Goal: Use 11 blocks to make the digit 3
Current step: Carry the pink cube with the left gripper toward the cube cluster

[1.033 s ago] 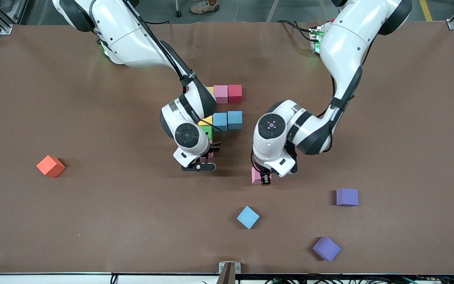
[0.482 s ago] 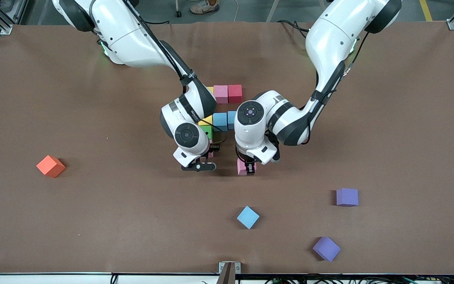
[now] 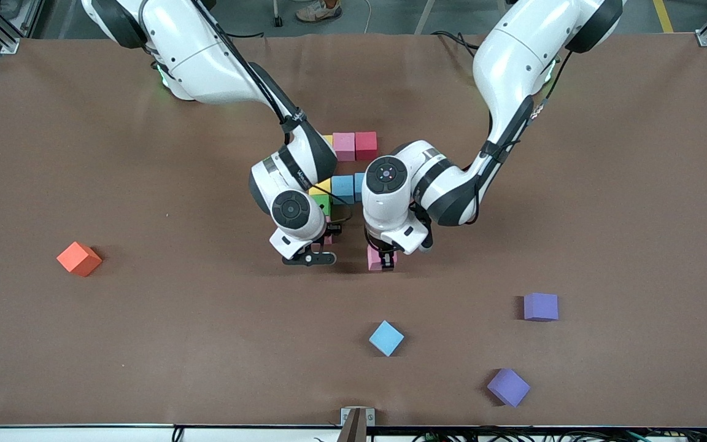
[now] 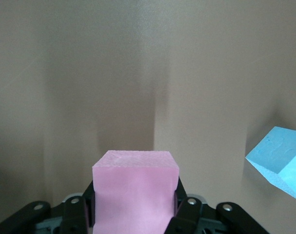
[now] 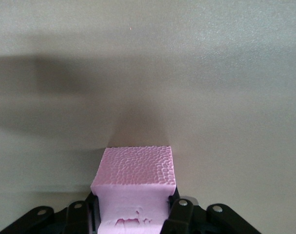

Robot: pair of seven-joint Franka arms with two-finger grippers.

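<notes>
A pink block (image 5: pixel 134 181) sat clamped between the right gripper's (image 3: pixel 318 244) fingers (image 5: pixel 179 212) at frame centre, beside the green block (image 3: pixel 323 203). Just rightward, a second pink block (image 3: pixel 375 259) was pinched in the left gripper's (image 3: pixel 385 256) fingers (image 4: pixel 187 212) above the tabletop (image 3: pixel 145 319).

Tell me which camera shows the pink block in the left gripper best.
The left wrist view: the pink block fills the foreground, clamped in the left gripper. The front view shows it small under that gripper, over the table by the figure. The right wrist view shows a different pink block.
</notes>
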